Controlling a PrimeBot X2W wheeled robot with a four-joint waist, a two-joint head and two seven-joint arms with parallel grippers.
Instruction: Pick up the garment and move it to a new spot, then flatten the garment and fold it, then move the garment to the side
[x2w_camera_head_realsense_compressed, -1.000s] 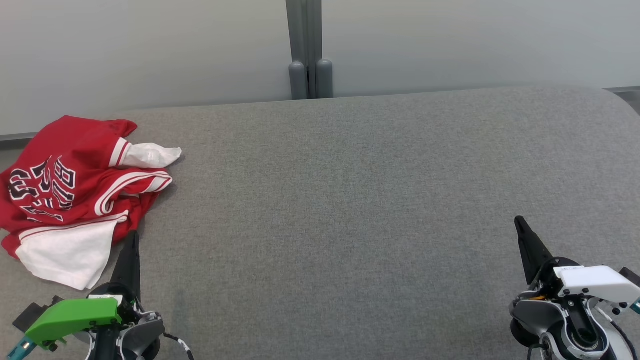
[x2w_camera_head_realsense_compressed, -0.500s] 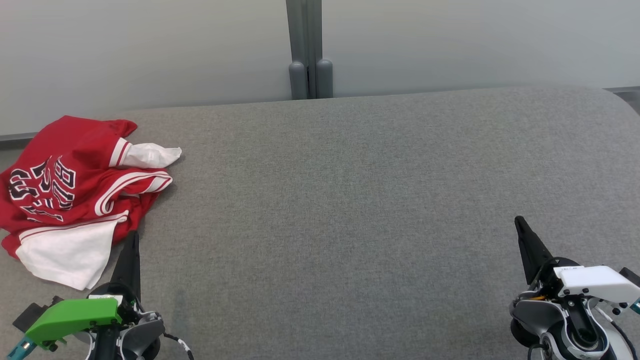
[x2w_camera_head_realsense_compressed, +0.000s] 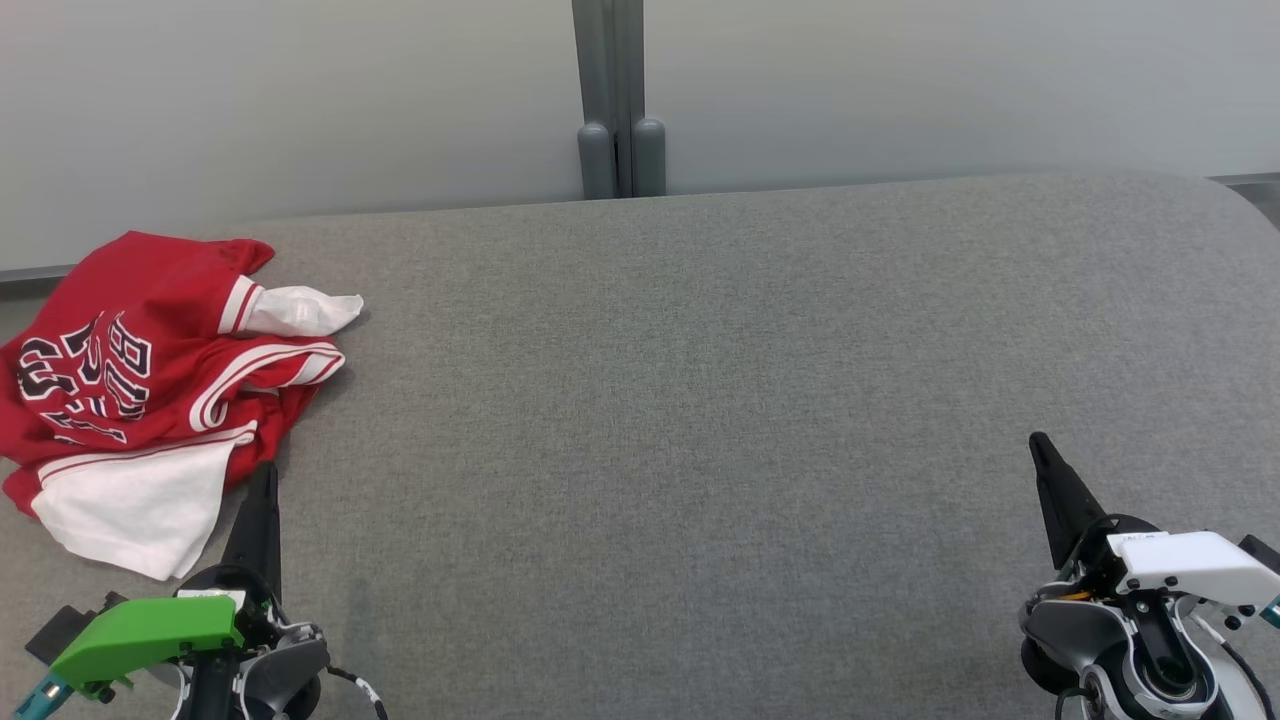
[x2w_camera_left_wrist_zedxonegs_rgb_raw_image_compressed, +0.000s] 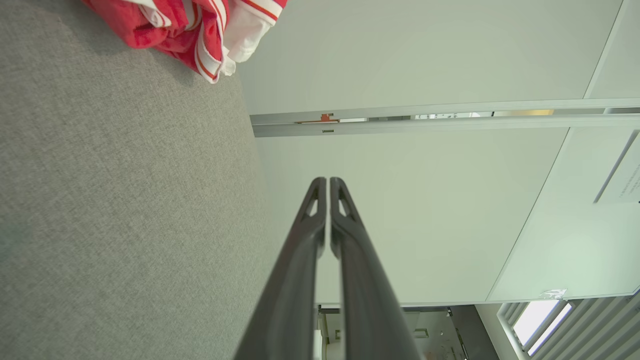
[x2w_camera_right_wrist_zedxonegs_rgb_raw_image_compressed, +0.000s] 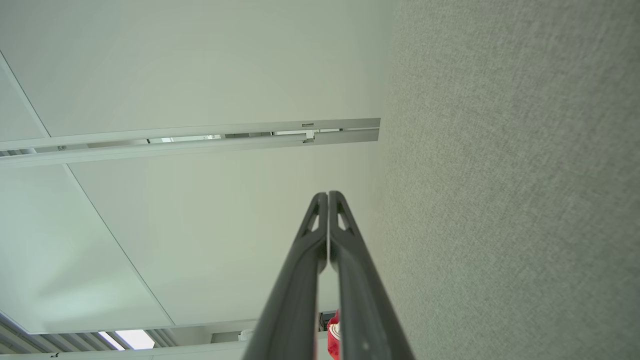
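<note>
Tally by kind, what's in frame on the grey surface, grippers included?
Garment: 1, red and white, crumpled at the left end of the grey surface
Grippers: 2, left gripper and right gripper, both shut and empty
Total: 3

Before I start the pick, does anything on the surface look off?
Only the garment: it lies crumpled in a heap at the far left of the grey surface, by the back edge. Nothing looks spilled or damaged. The left gripper and right gripper sit with jaws shut, empty.
</note>
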